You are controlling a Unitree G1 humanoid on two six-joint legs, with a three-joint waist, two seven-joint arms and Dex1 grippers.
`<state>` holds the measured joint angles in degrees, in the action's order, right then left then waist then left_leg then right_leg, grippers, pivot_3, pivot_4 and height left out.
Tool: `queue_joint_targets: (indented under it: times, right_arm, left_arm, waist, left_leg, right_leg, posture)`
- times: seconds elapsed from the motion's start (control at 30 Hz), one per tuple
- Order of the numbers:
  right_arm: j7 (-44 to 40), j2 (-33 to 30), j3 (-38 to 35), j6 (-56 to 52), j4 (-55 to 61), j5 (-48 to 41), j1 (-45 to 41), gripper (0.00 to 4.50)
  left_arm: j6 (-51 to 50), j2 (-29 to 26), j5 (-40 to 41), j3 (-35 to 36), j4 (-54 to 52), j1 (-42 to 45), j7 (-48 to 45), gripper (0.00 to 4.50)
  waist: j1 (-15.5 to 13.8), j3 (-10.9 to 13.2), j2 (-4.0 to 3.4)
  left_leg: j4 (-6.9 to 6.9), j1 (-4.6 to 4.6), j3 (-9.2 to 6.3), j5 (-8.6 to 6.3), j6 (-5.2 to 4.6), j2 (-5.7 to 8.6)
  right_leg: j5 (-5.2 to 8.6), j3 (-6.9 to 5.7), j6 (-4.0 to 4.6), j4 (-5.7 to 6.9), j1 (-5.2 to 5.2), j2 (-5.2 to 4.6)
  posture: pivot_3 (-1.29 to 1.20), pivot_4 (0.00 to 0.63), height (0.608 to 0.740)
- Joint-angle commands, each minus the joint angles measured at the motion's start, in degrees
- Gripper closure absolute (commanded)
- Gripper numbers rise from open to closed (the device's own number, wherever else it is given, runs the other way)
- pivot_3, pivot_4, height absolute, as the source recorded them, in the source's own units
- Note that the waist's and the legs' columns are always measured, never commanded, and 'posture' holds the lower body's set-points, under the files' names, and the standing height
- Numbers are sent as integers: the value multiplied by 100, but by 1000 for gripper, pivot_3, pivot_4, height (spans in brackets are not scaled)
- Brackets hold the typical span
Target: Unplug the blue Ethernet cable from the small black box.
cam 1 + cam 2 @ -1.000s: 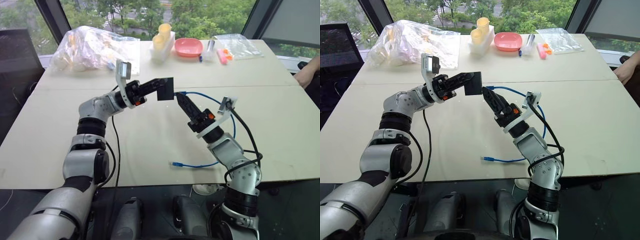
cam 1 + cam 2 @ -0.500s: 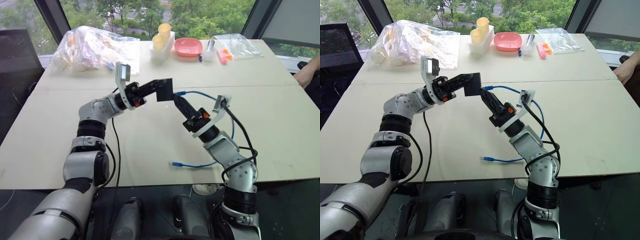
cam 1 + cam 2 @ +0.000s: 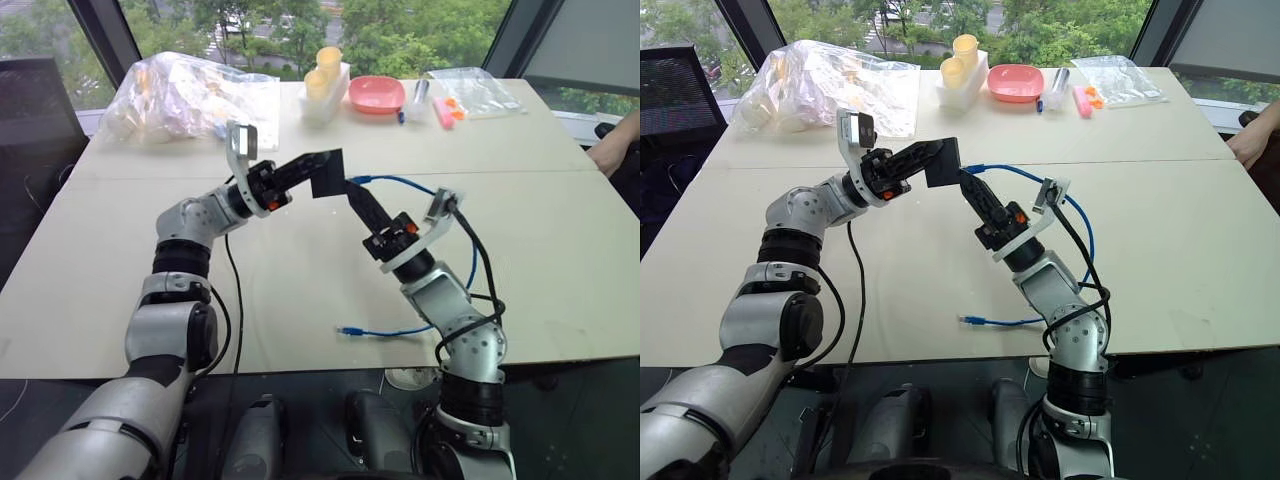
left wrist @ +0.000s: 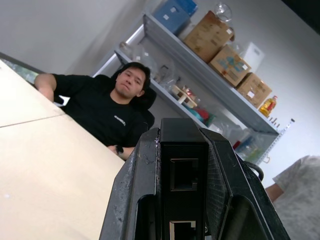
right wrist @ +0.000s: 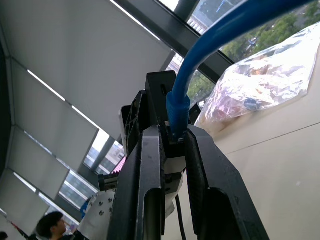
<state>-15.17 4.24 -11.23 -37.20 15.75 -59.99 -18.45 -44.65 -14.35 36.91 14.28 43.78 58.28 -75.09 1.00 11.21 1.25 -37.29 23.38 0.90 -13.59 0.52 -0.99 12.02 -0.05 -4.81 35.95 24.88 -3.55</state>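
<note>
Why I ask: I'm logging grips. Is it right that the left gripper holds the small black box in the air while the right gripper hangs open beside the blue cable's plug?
Not quite. The left gripper does hold the small black box up, but the right gripper is shut on the blue Ethernet cable at its plug, as the right wrist view shows.

I see a pale counter (image 3: 120,260) made of joined panels. On its far side lie a crumpled clear plastic bag (image 3: 185,95), a pink bowl (image 3: 377,94) and a smaller clear bag (image 3: 478,92). Nearer me, the blue Ethernet cable's (image 3: 400,330) free end rests on it.
</note>
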Motion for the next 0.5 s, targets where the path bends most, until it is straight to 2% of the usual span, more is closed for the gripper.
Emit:
queue_joint_targets:
  times: [0.03,0.27,0.5]
  right_arm:
    - [228,-76,-428,552,77,77,-129,4451]
    - [139,-351,-243,570,109,273,-65,4451]
    - [160,-763,-568,793,-120,381,-193,4451]
  left_arm:
    - [-88,-214,50,13,-194,-82,-48,3975]
    - [-74,-303,52,14,-234,-119,-5,3975]
    - [-85,-393,112,106,-275,-144,76,3975]
  waist:
    - [-1,0,0]
    - [-1,0,0]
    - [-3,0,0]
  left_leg:
    - [0,0,0,0,0,1]
    - [5,2,0,0,0,0]
    - [5,2,1,0,0,0]
  right_leg:
    - [0,0,0,0,0,-2]
    - [0,0,0,-5,1,-1]
    - [6,0,10,-6,0,-1]
  posture:
    - [0,150,740]
    - [0,150,740]
    - [0,150,740]
